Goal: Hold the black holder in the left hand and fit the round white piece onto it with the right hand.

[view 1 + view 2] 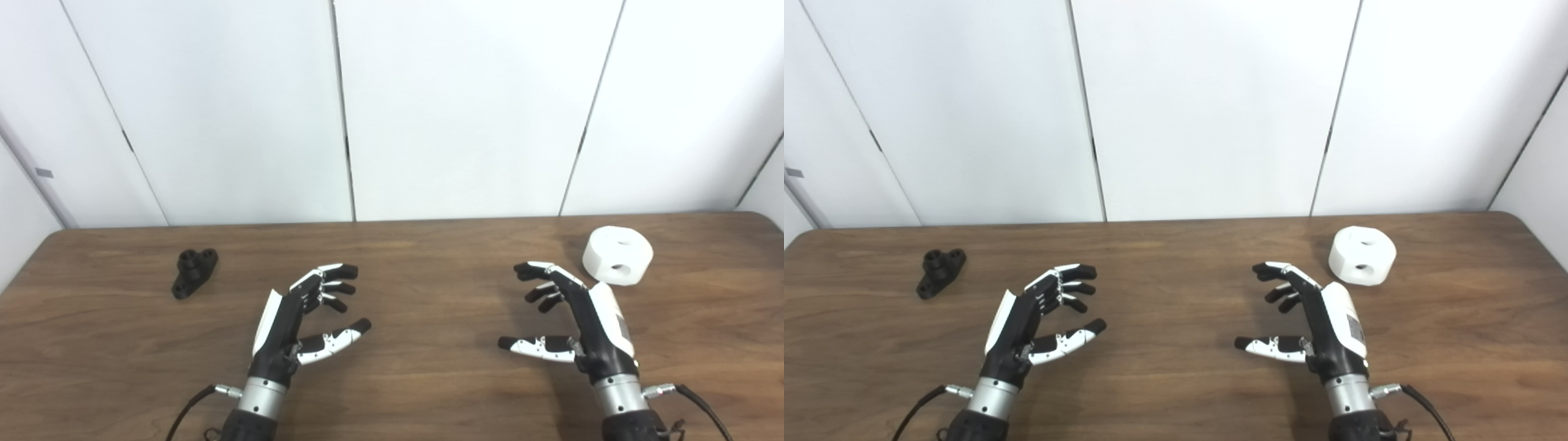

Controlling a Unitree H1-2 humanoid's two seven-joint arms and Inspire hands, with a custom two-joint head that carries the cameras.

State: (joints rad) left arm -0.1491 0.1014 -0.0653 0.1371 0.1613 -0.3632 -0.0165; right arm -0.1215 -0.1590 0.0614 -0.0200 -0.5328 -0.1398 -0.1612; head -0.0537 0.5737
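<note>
Black holder and round white piece apart on table, untouched.

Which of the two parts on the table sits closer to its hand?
The round white piece, just beyond the right hand, almost beside its fingers. The black holder lies well off to the outer side of the left hand.

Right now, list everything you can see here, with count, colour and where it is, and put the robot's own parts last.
black holder: one, black, far left of the table, lying free
round white piece: one, white with holes, far right of the table, lying free
table: one, brown wood, across the foreground
wall panels: several, white, behind the table
left hand: one, black and white, open, left of centre
right hand: one, black and white, open, beside the white piece
</note>
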